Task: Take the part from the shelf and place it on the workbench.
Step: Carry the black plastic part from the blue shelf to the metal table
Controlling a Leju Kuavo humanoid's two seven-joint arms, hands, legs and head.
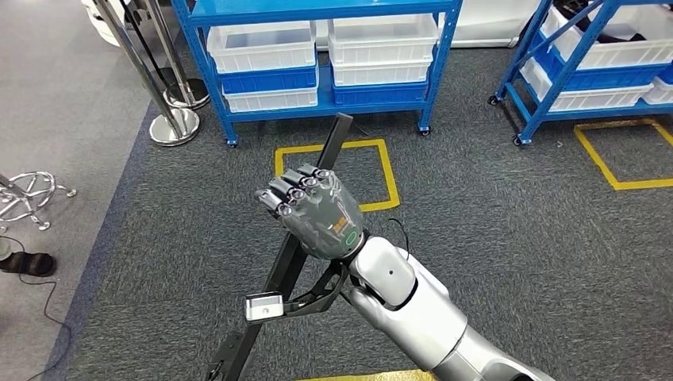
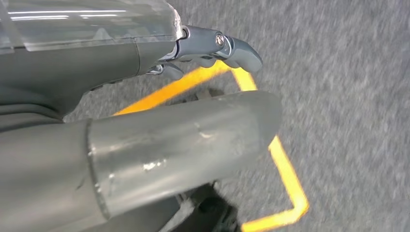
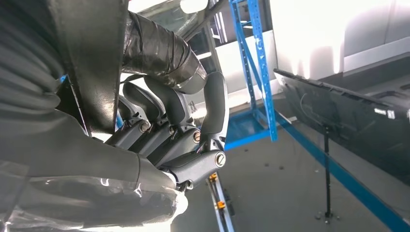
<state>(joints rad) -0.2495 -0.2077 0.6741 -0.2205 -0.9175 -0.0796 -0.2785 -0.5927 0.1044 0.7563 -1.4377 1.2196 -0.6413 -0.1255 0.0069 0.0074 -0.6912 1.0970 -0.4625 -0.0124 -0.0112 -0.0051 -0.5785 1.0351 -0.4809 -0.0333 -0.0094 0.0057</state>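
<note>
Looking at the head view, you are seeing the right hand (image 1: 316, 213) raised in the middle of the picture, its fingers wrapping tightly around a long black part (image 1: 295, 252). The part is running as a slanted bar from the bottom edge of the picture up past the hand, its upper tip ending over a yellow taped square (image 1: 336, 175) on the grey carpet (image 1: 492, 222). A small silver camera (image 1: 263, 305) and its black bracket are fixed to the right wrist just below the hand. Beyond the square a blue shelf (image 1: 317, 55) is standing with white bins (image 1: 262, 46) on its lower levels; a second blue shelf (image 1: 587, 63) is standing at the far right beside another yellow square (image 1: 627, 155). Chrome stanchion bases (image 1: 174, 125) are resting at the carpet's left edge.

In the left wrist view you are looking past the left hand (image 2: 193, 87) toward the carpet and a yellow tape line (image 2: 285, 174). Its thick thumb (image 2: 179, 150) and its darker fingers (image 2: 227, 46) are lying apart with nothing between them.

In the right wrist view the fingers (image 3: 212, 111) of the right hand are curling closed over the dark part (image 3: 159, 48), clamping it against the palm. Blue shelf uprights (image 3: 256, 67) are showing behind.
</note>
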